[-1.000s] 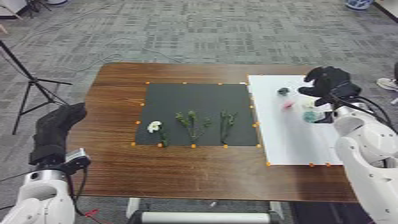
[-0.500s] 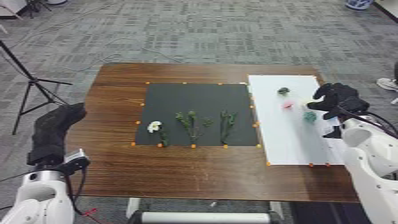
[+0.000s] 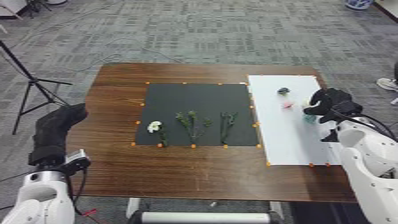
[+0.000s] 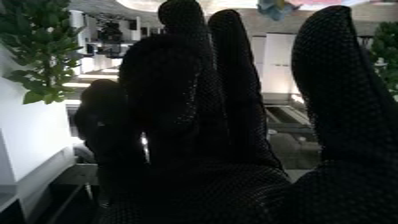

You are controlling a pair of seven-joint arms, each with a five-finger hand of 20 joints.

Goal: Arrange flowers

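Observation:
In the head view, my right hand [image 3: 336, 104] is over the white board's right side, partly hiding a teal flower [image 3: 310, 119] and a pale yellow one. Farther left on that board are a pink flower [image 3: 288, 105] and a dark green one [image 3: 283, 91]. A white flower [image 3: 155, 126] and green sprigs [image 3: 193, 126] lie on the black mat. My left hand [image 3: 59, 127] rests open beyond the table's left edge. In the right wrist view, my right hand [image 4: 204, 185] is open, its fingers relaxed, with a bluish flower [image 4: 277, 8] beyond the fingertips.
The black mat [image 3: 197, 95] and white board [image 3: 289, 145] lie side by side on the brown table [image 3: 178, 175], with orange markers along their edges. A black tripod [image 3: 34, 80] stands on the floor at the left.
My right hand has come nearer to the robot over the board's right side, uncovering the dark green flower's surroundings, then shifted slightly left over the teal flower. My left hand has stayed still.

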